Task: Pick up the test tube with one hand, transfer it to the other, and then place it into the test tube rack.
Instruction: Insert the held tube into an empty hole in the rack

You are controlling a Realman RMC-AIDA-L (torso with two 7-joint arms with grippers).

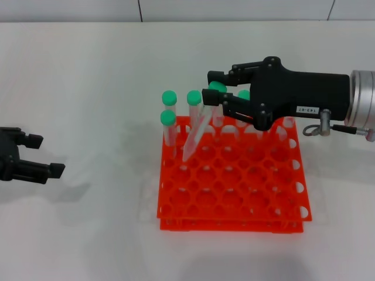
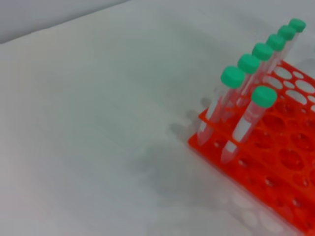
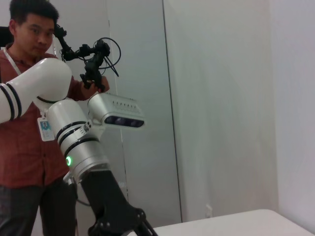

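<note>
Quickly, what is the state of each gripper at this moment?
Left gripper: open, empty, low over the table left of the rack.
Right gripper: shut on a tilted tube above the rack's back rows.

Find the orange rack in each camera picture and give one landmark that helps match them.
Head view: the orange rack sits centre-right on the white table, under the right gripper.
Left wrist view: one corner of the rack fills the right side.
Right wrist view: not in it.
Shared landmark: the green-capped tubes standing along one edge of the rack.
</note>
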